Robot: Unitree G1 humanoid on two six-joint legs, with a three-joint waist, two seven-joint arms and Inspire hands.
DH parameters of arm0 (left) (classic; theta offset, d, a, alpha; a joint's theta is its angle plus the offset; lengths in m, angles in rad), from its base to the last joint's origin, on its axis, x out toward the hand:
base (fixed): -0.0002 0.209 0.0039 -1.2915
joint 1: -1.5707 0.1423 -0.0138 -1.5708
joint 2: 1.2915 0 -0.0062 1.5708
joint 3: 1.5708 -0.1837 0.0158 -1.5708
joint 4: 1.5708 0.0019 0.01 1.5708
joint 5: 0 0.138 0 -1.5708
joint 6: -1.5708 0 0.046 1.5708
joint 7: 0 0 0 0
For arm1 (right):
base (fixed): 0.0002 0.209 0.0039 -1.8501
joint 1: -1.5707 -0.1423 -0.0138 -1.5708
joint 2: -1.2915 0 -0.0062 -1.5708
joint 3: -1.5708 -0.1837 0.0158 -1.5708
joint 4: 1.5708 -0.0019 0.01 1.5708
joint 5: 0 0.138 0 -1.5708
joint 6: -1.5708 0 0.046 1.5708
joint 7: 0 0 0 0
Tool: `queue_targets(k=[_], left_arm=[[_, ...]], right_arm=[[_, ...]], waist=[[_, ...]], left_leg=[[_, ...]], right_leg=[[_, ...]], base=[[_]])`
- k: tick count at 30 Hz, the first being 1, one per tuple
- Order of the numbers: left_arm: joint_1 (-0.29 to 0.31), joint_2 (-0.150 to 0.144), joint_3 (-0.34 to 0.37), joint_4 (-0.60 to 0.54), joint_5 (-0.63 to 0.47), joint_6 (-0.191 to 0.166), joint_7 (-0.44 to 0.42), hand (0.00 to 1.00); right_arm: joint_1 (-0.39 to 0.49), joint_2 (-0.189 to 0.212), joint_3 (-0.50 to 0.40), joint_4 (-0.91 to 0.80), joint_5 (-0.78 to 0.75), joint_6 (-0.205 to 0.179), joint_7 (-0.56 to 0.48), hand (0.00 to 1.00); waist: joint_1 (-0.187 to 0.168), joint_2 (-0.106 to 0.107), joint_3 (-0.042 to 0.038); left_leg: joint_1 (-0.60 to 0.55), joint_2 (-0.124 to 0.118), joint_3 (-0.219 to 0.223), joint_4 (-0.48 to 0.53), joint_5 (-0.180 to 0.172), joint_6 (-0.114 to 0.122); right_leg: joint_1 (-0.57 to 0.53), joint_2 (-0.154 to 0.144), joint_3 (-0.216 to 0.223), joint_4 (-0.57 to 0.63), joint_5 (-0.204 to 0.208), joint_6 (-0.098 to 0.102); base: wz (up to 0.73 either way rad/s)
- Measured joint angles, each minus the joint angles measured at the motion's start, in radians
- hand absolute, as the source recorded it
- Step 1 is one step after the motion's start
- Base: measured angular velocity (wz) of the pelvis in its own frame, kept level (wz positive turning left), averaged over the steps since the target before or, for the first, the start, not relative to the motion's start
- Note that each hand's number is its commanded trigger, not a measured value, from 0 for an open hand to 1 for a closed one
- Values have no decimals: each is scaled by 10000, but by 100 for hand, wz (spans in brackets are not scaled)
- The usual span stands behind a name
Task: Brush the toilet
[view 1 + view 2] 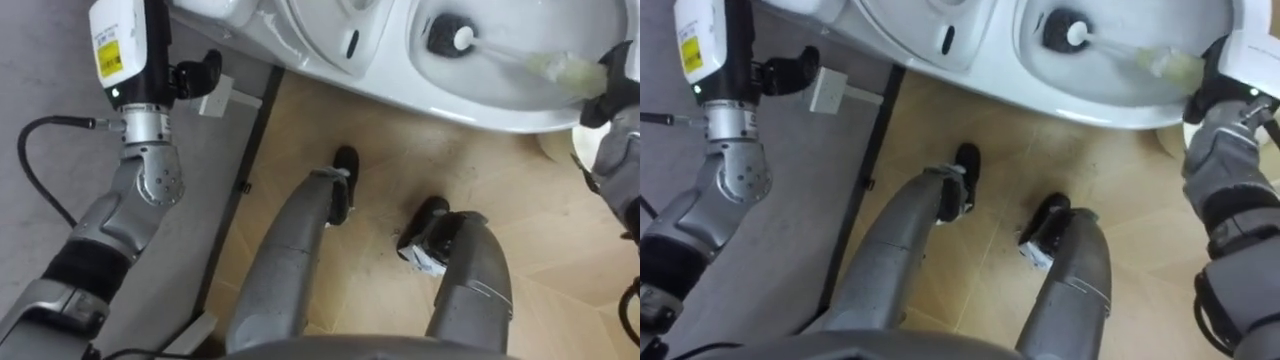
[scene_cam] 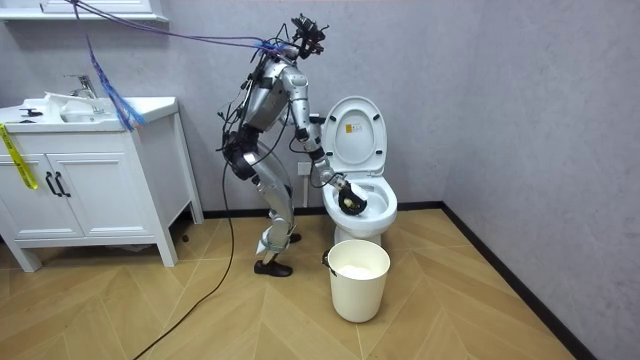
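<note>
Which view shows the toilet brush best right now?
Left eye view: the toilet brush runs from the right robot hand to the toilet drain. Right eye view shows it similarly; room view: too small to tell.

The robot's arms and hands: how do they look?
The left arm is silver-grey metal with a black band and a round joint; a black cable loops beside it. The left hand is black and white with a yellow label. The right arm is grey with black bands; the right hand is black and white.

Bathroom, likely home: toilet (image 2: 361, 190), vanity sink (image 2: 88, 112), bin (image 2: 358, 279).
</note>
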Motion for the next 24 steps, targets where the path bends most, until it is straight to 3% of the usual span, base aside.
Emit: queue_targets(k=[6,13,19,24], left_arm=[[-6,-84,68,-31,35,122,740,0],[23,-65,411,58,522,435,438,0],[178,-60,382,34,614,873,-99,0],[278,-114,82,-21,798,1174,-473,0]], right_arm=[[-27,126,-288,-29,819,-103,32,100],[95,400,-516,-302,348,-196,457,100],[227,827,-554,-304,-874,-168,569,100],[625,816,-579,-289,-2050,181,651,100]], waist=[[-489,-221,9],[-820,-317,-8],[-682,-231,-45],[-254,73,-110]], left_leg=[[-208,-155,89,197,132,89],[-219,-129,80,450,131,137],[212,44,89,268,109,180],[378,39,86,91,99,198]], right_leg=[[-289,-282,68,320,3,8],[-243,-272,73,496,46,21],[225,-75,26,109,236,42],[382,84,105,-191,333,128]], base=[[4],[-3],[-11],[-7]])
